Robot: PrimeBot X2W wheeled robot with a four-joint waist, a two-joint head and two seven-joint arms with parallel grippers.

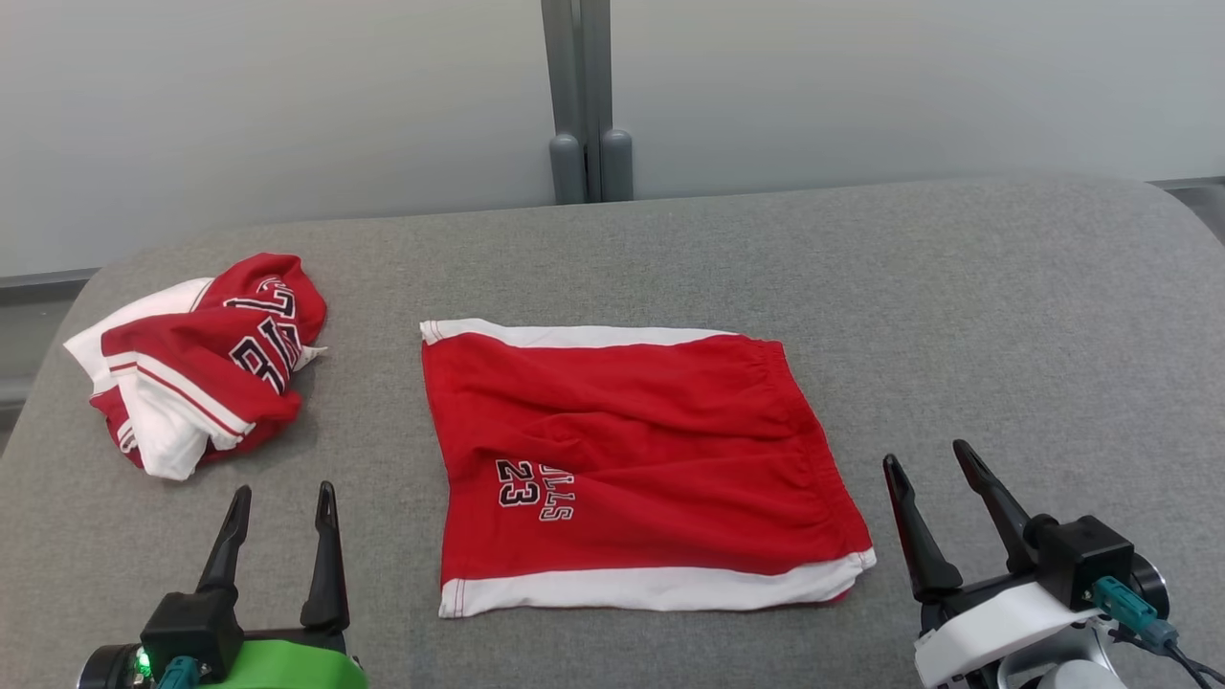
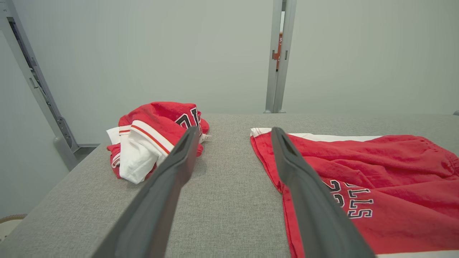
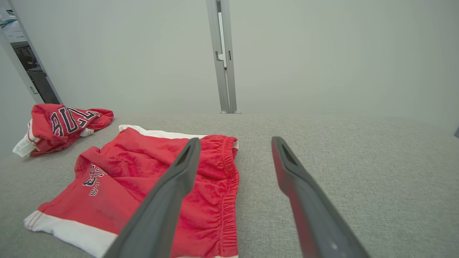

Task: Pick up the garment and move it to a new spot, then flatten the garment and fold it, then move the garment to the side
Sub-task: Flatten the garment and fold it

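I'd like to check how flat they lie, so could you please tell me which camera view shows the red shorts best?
The head view: the whole red shorts show there, all four edges visible. The left wrist view crops their right side; in the right wrist view a dark finger crosses them.

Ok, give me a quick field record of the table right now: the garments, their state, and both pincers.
surface: grey fabric-covered table
centre garment: red shorts, white trim, lying flat, elastic waistband toward the robot's right
second garment: red and white jersey, crumpled in a heap at far left, apart from the shorts
left pincer: open, empty, left of the shorts
right pincer: open, empty, just right of the waistband
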